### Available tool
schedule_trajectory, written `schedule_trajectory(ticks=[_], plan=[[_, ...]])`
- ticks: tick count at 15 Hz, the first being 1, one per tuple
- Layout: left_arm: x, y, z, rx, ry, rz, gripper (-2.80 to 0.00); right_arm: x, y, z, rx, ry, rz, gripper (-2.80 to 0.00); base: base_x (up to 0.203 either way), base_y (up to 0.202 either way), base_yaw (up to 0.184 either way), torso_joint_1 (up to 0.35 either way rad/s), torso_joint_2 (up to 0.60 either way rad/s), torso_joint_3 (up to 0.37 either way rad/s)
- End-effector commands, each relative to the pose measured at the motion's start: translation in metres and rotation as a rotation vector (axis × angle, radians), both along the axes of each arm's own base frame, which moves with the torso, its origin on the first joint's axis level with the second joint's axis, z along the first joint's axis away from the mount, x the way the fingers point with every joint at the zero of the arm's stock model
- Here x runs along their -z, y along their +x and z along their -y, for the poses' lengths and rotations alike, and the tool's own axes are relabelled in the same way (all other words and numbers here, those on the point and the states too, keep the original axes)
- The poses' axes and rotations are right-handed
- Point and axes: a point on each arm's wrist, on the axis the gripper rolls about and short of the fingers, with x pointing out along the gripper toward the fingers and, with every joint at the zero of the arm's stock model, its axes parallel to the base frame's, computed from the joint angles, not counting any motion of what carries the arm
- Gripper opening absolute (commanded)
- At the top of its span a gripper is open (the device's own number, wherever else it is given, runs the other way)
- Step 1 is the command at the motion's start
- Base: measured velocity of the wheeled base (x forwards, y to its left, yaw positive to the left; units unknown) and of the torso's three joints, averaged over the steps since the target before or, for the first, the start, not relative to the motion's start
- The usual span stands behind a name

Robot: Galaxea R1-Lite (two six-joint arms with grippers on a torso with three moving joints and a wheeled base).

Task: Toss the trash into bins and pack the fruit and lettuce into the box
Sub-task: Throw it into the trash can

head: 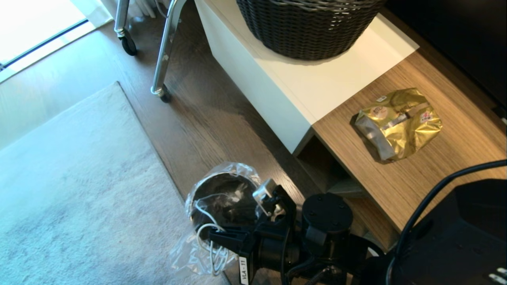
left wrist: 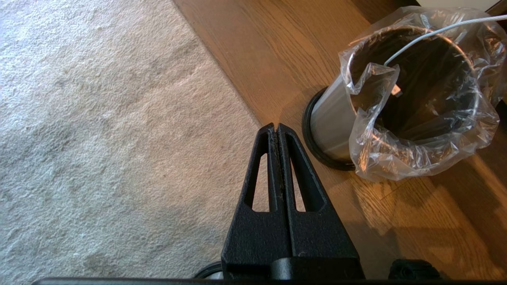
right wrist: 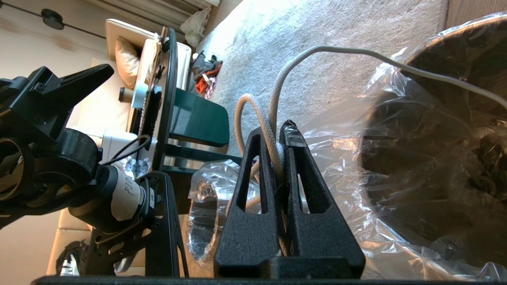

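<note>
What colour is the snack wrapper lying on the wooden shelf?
Shiny gold-yellow, with a silvery patch; the snack wrapper shows best in the head view.

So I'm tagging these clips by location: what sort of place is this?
Likely a home living room: a pale rug on wood flooring, a low wooden TV-style unit with a woven basket, and a small lined bin beside it.

Head looks steeply down; both wrist views closely share the bin [head: 222,194].
</note>
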Motion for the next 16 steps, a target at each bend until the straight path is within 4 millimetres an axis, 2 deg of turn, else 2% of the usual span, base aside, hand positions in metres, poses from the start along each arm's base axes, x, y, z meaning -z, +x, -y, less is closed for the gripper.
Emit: schedule_trajectory(ticks=[1, 10, 16], plan=[[0.000, 0.000, 0.000, 0.000, -0.001, 0.001, -2.80, -0.001, 0.000, -0.001, -0.002, 0.008, 0.003, 0.00, 0.000, 0.000, 0.000, 0.000, 0.00, 0.000], [0.000, 0.000, 0.000, -0.001, -0.001, 0.001, -2.80, 0.004, 0.008, -0.002, 0.013, 0.071, 0.042, 0.00, 0.000, 0.000, 0.000, 0.000, 0.00, 0.000], [0.000, 0.000, 0.000, 0.000, -0.001, 0.000, -2.80, 0.000, 0.020, 0.009, 0.058, 0.088, 0.057, 0.00, 0.000, 0.000, 0.000, 0.000, 0.00, 0.000]])
